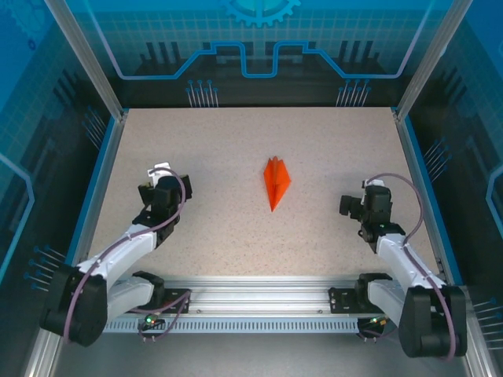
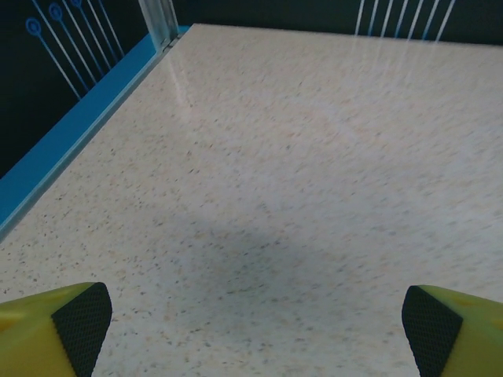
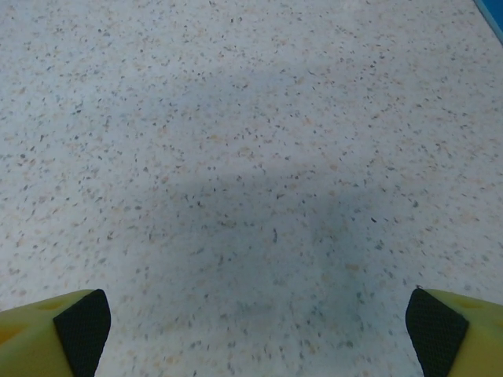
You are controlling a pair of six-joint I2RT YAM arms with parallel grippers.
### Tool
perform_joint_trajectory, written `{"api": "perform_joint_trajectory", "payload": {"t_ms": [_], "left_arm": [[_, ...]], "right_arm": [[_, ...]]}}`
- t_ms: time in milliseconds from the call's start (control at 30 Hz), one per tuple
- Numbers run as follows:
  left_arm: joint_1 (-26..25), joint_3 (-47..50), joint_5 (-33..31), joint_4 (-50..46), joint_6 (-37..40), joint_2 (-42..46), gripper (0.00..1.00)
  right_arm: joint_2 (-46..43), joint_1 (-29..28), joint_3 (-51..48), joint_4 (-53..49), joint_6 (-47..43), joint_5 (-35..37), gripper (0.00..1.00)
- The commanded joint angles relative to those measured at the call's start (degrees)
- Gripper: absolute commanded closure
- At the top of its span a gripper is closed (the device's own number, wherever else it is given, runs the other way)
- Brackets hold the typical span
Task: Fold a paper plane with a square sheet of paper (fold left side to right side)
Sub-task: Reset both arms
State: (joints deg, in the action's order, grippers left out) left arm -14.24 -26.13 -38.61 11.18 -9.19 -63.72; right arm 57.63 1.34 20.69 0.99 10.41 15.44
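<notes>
Top view: you are looking at the plane (image 1: pixel 276 181) lying flat mid-table (image 1: pixel 236 133), untouched. Its long axis is running near-to-far, with the sharp nose pointing back toward the arm bases and a slight tilt. The left gripper (image 1: pixel 163 177) is sitting well to the plane's left, and the right gripper (image 1: pixel 368 195) well to its right and a little nearer the bases. The right one is looking slightly closer to the plane. Both are standing clear of it, carrying nothing.

Left wrist: the left gripper (image 2: pixel 257 330) is hanging released, with the pads (image 2: pixel 82 326) spread wide over bare speckled table (image 2: pixel 314 157).

Right wrist: the right gripper (image 3: pixel 259 334) is likewise gaping, pads (image 3: pixel 436 334) far apart, nothing between them.

Judgement: the folding is looking finished. If you are planning another touch, go with the right arm, coming in across the plane's axis from its right.
</notes>
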Motion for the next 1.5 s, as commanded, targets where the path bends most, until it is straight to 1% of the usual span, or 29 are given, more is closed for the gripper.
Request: {"api": "perform_joint_trajectory", "payload": {"t_ms": [0, 100, 133, 167, 267, 300, 333, 367, 400, 433, 500, 533, 567, 600, 633, 700, 1467], "left_arm": [[2.1, 2.6, 3.6, 12.5, 5.6, -3.6, 0.01], [3.1, 5.1, 8.1, 21.8, 9.1, -7.9, 0.01], [3.6, 6.0, 10.9, 25.5, 10.2, -9.4, 0.01], [4.0, 6.0, 12.5, 27.8, 11.0, -10.6, 0.01], [5.7, 6.7, 20.1, 35.1, 12.9, -14.4, 0.01], [6.2, 6.6, 20.9, 36.4, 13.1, -16.0, 0.01], [7.3, 6.4, 23.1, 37.1, 12.7, -17.9, 0.01], [8.2, 7.0, 25.4, 39.9, 12.5, -19.6, 0.01], [8.9, 7.1, 25.7, 40.2, 11.4, -19.8, 0.01], [10.0, 7.8, 27.6, 41.4, 10.9, -20.1, 0.01], [10.2, 7.6, 28.6, 43.2, 11.0, -22.6, 0.01], [10.2, 6.5, 29.0, 42.7, 11.5, -23.2, 0.01], [10.7, 4.7, 31.1, 37.3, 11.4, -22.5, 0.01], [12.0, 4.4, 33.2, 37.9, 10.7, -23.1, 0.01], [12.4, 3.5, 33.4, 35.6, 10.3, -22.9, 0.01], [13.8, 2.4, 35.4, 33.6, 9.2, -23.1, 0.01], [14.0, 2.4, 35.3, 33.7, 9.2, -23.2, 0.01]], "right_arm": [[3.2, 1.1, -3.0, 21.9, -3.2, -5.3, 0.00], [6.3, 1.2, -4.0, 30.1, -4.1, -8.1, 0.00], [7.7, 1.3, -4.0, 32.6, -4.4, -8.8, 0.00], [9.2, 1.3, -3.9, 34.6, -4.7, -9.6, 0.00], [13.8, 1.0, -2.4, 38.8, -6.1, -12.0, 0.00], [15.1, 0.9, -1.7, 39.3, -6.1, -12.7, 0.00], [16.4, 0.9, -0.7, 39.3, -6.1, -14.0, 0.00], [18.2, 0.5, -0.7, 41.4, -6.4, -15.5, 0.00], [20.0, 0.0, -0.9, 43.4, -6.9, -15.8, 0.00], [22.2, -0.9, -1.1, 45.9, -7.7, -15.5, 0.00], [26.9, -3.1, -0.6, 49.1, -10.1, -14.9, 0.00], [28.6, -4.7, 0.3, 49.9, -11.3, -13.1, 0.00], [28.0, -5.7, 2.9, 43.4, -12.6, -12.6, 0.00], [28.6, -5.3, 3.5, 43.6, -12.0, -12.7, 0.00], [28.5, -4.5, 3.7, 42.5, -10.3, -11.6, 0.00], [28.4, -4.6, 3.7, 42.3, -10.3, -10.8, 0.00], [28.6, -5.1, 4.0, 42.2, -10.8, -10.4, 0.00]]}}
